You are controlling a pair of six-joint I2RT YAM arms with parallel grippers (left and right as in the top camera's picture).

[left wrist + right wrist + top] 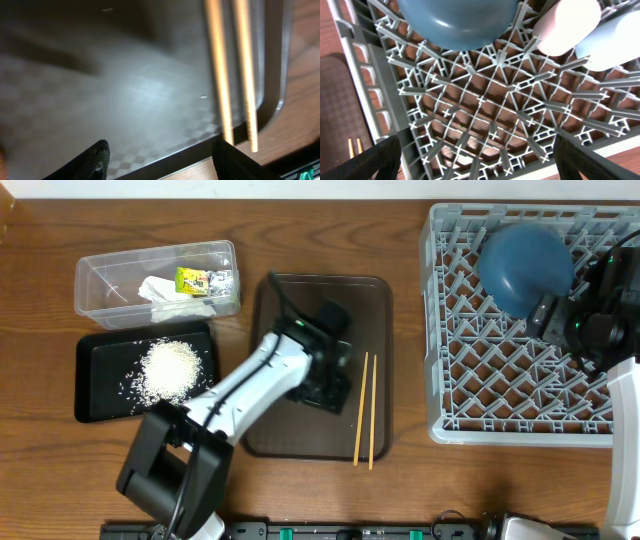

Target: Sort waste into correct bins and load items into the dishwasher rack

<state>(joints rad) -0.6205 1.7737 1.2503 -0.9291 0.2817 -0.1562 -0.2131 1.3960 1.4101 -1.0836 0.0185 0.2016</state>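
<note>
From here most of it looks done. The crumpled tissue (pixel 160 290) and foil wrapper (pixel 195 279) sit in the clear tub (pixel 100 285) at ten o'clock, with the rice (pixel 170 370) in the black tray (pixel 95 370) below it. The dark blue bowl (pixel 525 265), pink cup (pixel 567 25) and light blue cup (pixel 615 42) are in the dishwasher rack (pixel 500 380) at three o'clock. Only the chopsticks (pixel 365 410) seem left, on the three o'clock side of the brown tray (pixel 290 435). The left gripper (pixel 162 150) hovers beside them, spread and empty. The right gripper (pixel 480 150), over the rack, is spread too. I can't spot the white bowl.

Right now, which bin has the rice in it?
The black tray, with the rice heaped inside. The clear tub beside it holds tissue and a foil wrapper.
</note>
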